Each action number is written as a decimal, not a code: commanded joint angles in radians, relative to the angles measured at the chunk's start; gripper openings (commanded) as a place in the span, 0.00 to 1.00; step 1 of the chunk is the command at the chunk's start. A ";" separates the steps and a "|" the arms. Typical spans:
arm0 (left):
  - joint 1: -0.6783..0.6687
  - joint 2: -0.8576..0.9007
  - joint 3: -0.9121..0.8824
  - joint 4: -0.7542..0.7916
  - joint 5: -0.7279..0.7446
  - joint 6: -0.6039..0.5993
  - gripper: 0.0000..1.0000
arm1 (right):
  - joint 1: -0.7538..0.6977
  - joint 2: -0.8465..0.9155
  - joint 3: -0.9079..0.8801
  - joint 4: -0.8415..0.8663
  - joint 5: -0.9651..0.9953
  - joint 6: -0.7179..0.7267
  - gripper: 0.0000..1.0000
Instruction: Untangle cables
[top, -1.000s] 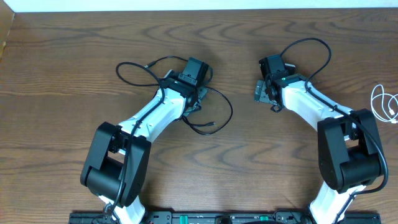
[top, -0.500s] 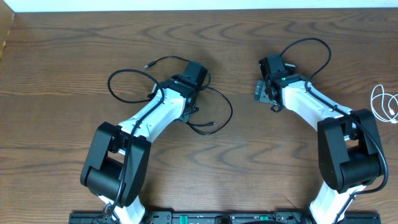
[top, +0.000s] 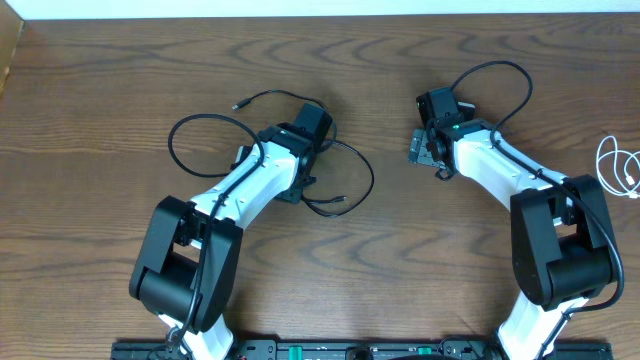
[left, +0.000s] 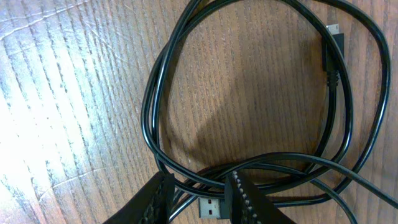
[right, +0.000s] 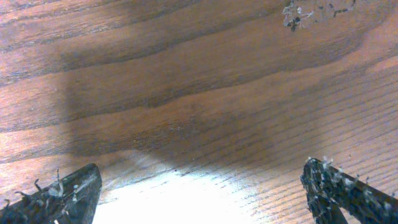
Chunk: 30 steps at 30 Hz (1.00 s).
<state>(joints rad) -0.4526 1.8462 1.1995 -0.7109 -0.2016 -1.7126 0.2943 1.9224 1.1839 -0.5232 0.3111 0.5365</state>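
The black cable (top: 352, 165) lies in loops round my left gripper (top: 300, 184), with a plug end at the back. In the left wrist view several black strands (left: 155, 93) cross between the fingers. A flat USB plug (left: 211, 208) lies in the gap against the right finger, and a small plug (left: 333, 46) shows at top right. My left gripper (left: 199, 182) stands narrowly open astride these strands. The white cable (top: 620, 165) lies coiled at the far right edge. My right gripper (top: 427, 150) (right: 200, 180) is wide open over bare wood.
The table (top: 400, 260) is dark brown wood. A pale chipped patch (right: 308, 14) marks the wood ahead of my right gripper. A thick black robot wire (top: 495, 75) arcs behind the right arm. The table's back edge meets a white wall.
The loop of my left arm's own wire has slid further left and widened, and the black cable's plug end at the back has not moved. My left gripper shifted slightly down and left. The right arm has not moved.
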 joint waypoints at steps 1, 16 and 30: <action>0.004 0.006 -0.005 -0.010 -0.024 -0.021 0.33 | 0.008 0.008 0.012 0.000 0.019 -0.011 0.99; 0.004 0.056 -0.005 -0.003 -0.024 -0.048 0.33 | 0.008 0.008 0.012 0.000 0.019 -0.011 0.99; 0.004 0.056 -0.005 -0.027 -0.016 -0.047 0.39 | 0.008 0.008 0.012 0.000 0.019 -0.011 0.99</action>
<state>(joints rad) -0.4526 1.8912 1.1995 -0.7277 -0.2012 -1.7546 0.2943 1.9224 1.1839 -0.5232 0.3111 0.5362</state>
